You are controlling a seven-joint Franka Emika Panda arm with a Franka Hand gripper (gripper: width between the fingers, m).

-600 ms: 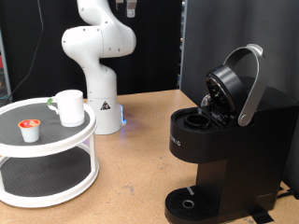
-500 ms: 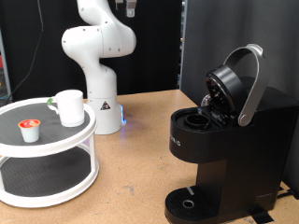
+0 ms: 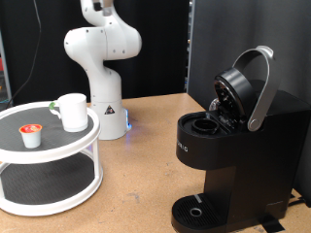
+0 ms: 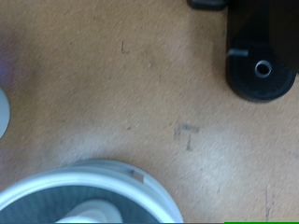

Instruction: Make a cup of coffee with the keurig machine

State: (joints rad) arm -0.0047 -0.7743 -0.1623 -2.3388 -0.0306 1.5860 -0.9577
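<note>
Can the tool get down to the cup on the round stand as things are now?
Probably yes. The cup stands upright on the top tier of the white stand with only the small pod beside it and nothing above it. The tool itself is mostly out of view, so reach is a guess.

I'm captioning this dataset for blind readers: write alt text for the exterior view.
A black keurig machine stands with its lid raised on a wooden table. At the exterior view's left, a white cup sits on a round two-tier stand. The gripper is mostly out of view.
</note>
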